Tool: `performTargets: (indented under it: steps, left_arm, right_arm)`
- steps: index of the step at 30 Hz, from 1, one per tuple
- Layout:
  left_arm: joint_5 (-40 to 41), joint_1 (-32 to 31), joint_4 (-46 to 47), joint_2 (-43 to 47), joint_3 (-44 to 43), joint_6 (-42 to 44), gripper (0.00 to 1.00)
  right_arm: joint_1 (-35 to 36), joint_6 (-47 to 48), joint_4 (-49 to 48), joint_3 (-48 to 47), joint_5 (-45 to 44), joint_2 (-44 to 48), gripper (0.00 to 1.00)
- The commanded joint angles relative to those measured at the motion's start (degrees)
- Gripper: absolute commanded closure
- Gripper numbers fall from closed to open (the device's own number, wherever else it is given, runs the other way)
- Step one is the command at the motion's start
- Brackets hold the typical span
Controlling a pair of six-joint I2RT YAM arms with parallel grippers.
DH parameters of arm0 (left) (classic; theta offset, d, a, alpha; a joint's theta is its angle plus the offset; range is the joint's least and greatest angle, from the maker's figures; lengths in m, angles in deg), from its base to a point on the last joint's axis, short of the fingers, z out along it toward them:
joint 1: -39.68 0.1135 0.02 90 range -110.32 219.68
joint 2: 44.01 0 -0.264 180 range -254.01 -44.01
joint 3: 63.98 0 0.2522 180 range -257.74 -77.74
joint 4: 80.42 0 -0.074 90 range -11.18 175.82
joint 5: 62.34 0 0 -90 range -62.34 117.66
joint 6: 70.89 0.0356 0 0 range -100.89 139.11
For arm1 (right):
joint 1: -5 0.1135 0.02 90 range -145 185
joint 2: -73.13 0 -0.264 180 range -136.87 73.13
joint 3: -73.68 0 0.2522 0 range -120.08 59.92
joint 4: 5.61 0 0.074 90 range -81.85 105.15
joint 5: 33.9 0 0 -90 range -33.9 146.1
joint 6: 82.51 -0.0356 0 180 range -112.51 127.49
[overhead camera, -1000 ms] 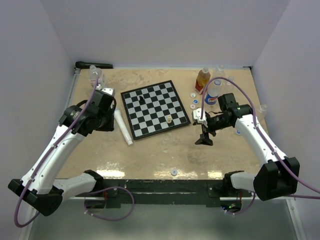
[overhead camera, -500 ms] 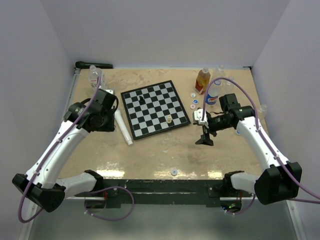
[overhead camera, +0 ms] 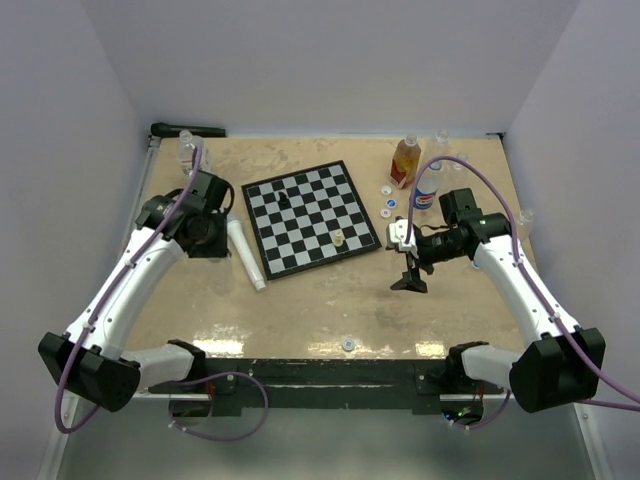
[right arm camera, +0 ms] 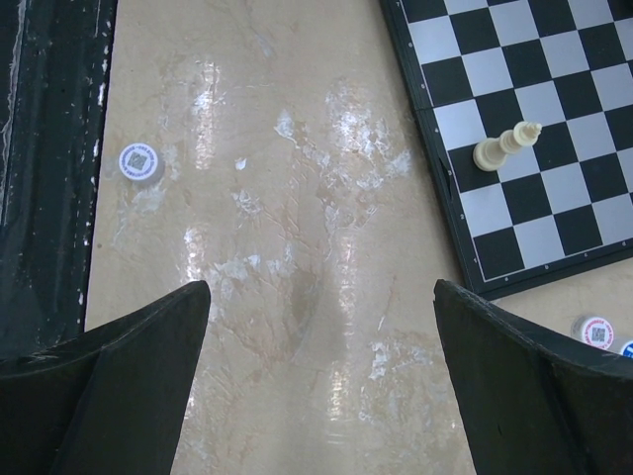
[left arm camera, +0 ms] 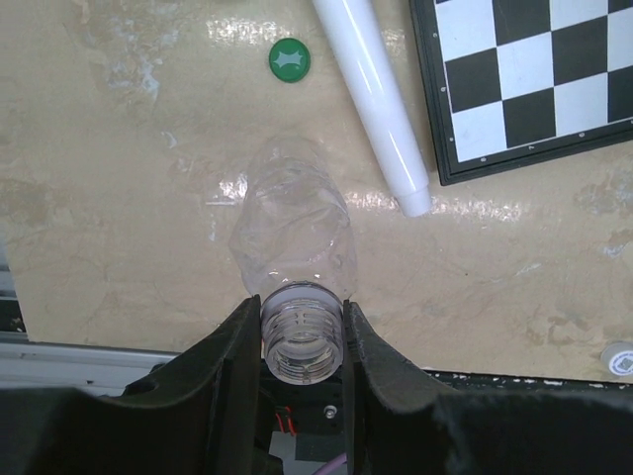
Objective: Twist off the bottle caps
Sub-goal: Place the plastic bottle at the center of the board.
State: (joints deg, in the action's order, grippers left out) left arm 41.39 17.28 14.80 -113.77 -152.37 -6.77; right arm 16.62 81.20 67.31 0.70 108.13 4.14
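1. back-left bottle (overhead camera: 188, 150): clear, upright, close to the table's left edge. Too small to tell whether it is capped.
2. left claw (left arm camera: 302, 319): clenched on the neck of the held bottle (left arm camera: 294, 228), which is clear and crumpled, with bare threads and no cap. Over the last second this arm has come down a little, taking the bottle with it. Judged: this bottle is finished and is being lowered to be set down.
3. green cap (left arm camera: 289, 60): loose on the table (left arm camera: 119, 247), apart from the held bottle, near the tube.
4. tube (overhead camera: 247, 255): white, lying just right of the left claw along the chessboard's left side. The lane is narrow, with the wall on the left and the tube on the right.
5. chessboard (overhead camera: 312, 217): mid-table, a few pieces on it.
6. near cap (overhead camera: 348, 344): alone by the near edge.
7. right claw (right arm camera: 318, 297): released, fingers wide, nothing between them, over bare table off the chessboard's near-right corner. It has hardly shifted in the last second. The widest open room is here, between the chessboard and the near edge.
8. loose caps (overhead camera: 388, 200): three, between the chessboard and the right-hand bottles.
9. orange bottle (overhead camera: 405, 162): pale top. The blue-label bottle (overhead camera: 426, 190) stands just beside it and seems capped. Judged: both remain to be done, and the right forearm crowds them.
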Motion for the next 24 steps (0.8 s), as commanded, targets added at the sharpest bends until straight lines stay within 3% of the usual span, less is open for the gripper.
performTargets:
  steps: [1, 11, 24]
  left_arm:
    - [0.15, 3.66, 2.47, 0.23, -0.34, 3.29, 1.00]
    - [-3.45, 8.33, 5.46, -1.08, 0.27, 6.46, 0.93]
    - [-0.82, 8.68, 3.61, -0.21, -0.34, 5.24, 0.58]
  right_arm:
    - [0.25, 0.91, 0.61, 0.16, 1.49, 1.05, 0.02]
    - [0.16, 0.56, 0.17, 0.42, 1.23, 0.52, 0.02]
    - [0.25, 0.73, 0.26, 0.51, 1.23, 0.35, 0.02]
